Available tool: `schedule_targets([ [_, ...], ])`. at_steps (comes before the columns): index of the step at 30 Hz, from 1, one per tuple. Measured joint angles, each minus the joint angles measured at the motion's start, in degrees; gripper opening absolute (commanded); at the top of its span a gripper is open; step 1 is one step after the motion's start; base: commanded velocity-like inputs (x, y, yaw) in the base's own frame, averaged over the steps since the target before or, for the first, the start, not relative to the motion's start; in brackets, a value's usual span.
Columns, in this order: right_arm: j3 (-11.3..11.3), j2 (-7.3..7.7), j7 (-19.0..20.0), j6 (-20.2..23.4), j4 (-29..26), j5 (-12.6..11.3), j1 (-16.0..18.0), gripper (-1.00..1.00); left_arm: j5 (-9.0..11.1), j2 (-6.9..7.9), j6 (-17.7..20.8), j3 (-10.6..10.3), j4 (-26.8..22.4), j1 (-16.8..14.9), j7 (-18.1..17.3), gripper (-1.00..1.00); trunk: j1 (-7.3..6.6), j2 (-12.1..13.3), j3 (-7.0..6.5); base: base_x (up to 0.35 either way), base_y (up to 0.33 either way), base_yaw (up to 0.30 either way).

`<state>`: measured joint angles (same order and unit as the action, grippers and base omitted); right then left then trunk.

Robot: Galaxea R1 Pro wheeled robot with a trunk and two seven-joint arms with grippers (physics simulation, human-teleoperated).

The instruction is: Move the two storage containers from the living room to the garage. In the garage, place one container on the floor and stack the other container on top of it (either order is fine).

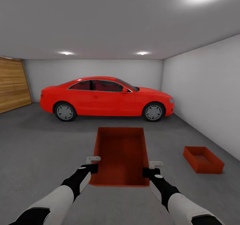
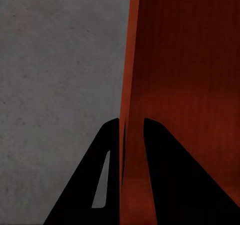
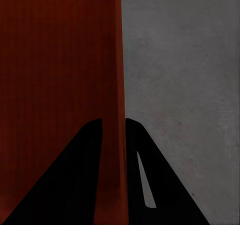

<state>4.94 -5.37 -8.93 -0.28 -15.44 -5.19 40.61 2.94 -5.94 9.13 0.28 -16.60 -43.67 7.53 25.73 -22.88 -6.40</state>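
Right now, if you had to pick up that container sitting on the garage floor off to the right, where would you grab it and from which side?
Grip the container on the floor by its thin upright long walls, coming down from above, since its top is open and the rims are exposed. That matches the carried container, where the left gripper and right gripper each pinch one side wall.

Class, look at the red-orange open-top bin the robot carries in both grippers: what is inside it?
Nothing: the held red-orange bin shows only bare inner walls and bottom. The grey concrete floor beneath it is bare.
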Motion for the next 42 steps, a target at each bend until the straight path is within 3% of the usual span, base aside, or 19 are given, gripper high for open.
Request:
schedule_targets([
  [42,0.0,-0.02,0.0,0.0,0.0,0.0,0.0,-1.0,0.0,0.02,0.1,-0.1,-0.1,0.0,0.0,-1.0,0.0,0.0,0.0,0.322,0.0,0.0],
])
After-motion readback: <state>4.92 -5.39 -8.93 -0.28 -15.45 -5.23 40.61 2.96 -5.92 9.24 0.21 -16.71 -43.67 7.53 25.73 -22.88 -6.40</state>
